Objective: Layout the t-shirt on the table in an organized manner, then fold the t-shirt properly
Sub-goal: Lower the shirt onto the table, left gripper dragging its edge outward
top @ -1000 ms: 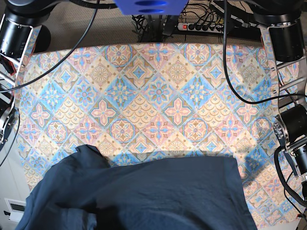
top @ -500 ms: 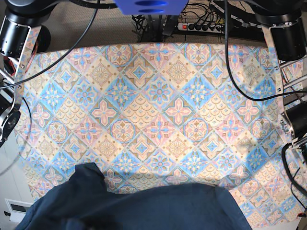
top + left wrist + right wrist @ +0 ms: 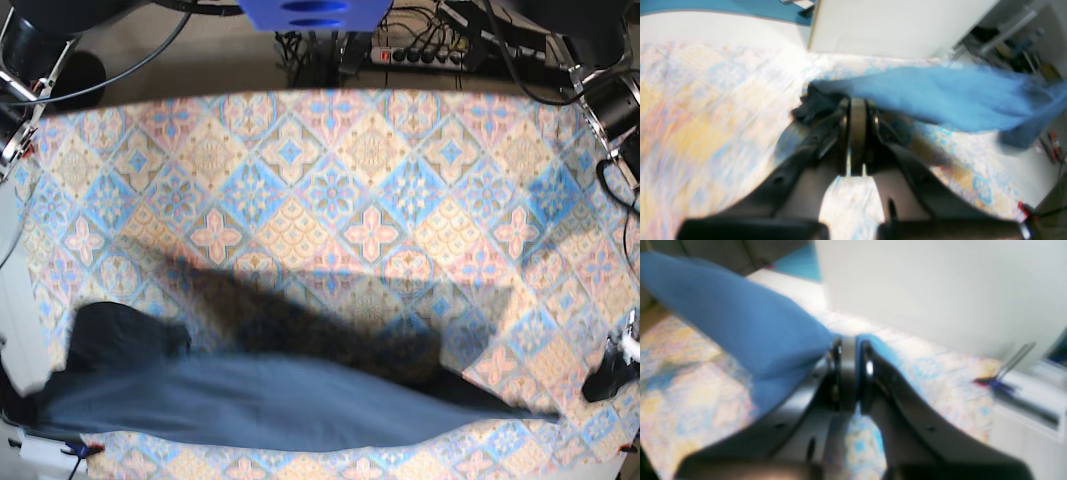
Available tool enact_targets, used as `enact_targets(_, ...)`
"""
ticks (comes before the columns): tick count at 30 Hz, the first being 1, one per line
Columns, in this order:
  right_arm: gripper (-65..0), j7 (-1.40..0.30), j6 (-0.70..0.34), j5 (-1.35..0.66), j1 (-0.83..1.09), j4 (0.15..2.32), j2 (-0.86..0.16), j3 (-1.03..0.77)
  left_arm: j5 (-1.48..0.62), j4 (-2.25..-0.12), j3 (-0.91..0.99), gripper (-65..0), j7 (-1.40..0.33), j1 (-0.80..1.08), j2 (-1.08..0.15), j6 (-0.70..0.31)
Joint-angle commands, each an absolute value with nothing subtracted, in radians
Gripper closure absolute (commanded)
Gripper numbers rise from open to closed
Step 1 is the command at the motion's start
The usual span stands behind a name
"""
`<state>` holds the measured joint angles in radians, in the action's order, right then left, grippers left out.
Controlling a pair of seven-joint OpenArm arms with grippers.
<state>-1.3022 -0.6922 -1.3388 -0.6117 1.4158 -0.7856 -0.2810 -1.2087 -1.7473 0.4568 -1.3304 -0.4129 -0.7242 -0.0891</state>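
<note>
My left fingers (image 3: 853, 110) are pressed fully together on a dark bunched corner of the t-shirt (image 3: 940, 96), and my right fingers (image 3: 848, 353) are closed just as tightly on another edge of it, with cloth showing on both sides of the pinch. In the base view neither hand is clearly visible; only parts of both arms show, one down each side of that view.

I judge this to be the laying-out step: I hold the t-shirt by two points and it hangs stretched between them in a long band, lifted off the table (image 3: 330, 190) along the edge at the bottom of the base view. Its shadow falls on the patterned cloth toward the middle of the table, which tells me the fabric is in the air and not resting flat.

The next move, as I see it, calls for carrying both grips toward the table's middle together, keeping the span taut, then lowering so the cloth settles flat and square before either grip lets go.

The t-shirt (image 3: 270, 400) looks dark slate-blue, soft and plain. It is blurred, with a rounded bunch at one end, and I cannot tell which way the neck or sleeves face.
</note>
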Motion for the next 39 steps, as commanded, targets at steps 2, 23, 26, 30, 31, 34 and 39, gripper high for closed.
enact_targets(2,-0.7,-1.285,-0.698,-1.351,-0.506,1.515,-0.816,-0.364,-1.241,-1.81,0.55,0.0,-1.311,-0.268,-0.736,-0.09)
enact_targets(23,-0.7,-1.277,-0.698,-1.348,-0.039,1.705,-0.769,-0.561,-1.221,-1.868,0.467,0.0,-1.308,0.145,-0.473,-0.09)
enact_targets(26,-0.7,-1.277,-0.698,-1.323,-0.039,1.705,-0.768,-0.565,-1.109,-1.867,0.328,0.0,-1.308,0.124,-0.386,-0.09)
enact_targets(30,-0.7,-1.277,-0.698,-1.267,-0.039,1.705,-0.748,-0.567,-0.957,-1.863,0.202,-8.4,-1.308,0.122,-0.252,-0.09)
enact_targets(31,-0.7,-1.277,-0.698,-1.254,-0.039,1.705,-0.748,-0.567,-0.931,-1.863,0.177,-13.0,-1.307,0.12,-0.226,-0.09)
enact_targets(34,-0.7,-1.277,-0.698,-1.244,-0.039,1.705,-0.743,-0.567,-0.883,-1.834,0.13,-29.0,-1.277,0.11,-0.163,-0.09)
enact_targets(39,-0.7,-1.277,-0.698,-1.242,-0.039,1.704,-0.743,-0.567,-0.869,-1.679,0.094,-46.5,-1.196,0.053,-0.131,-0.09)
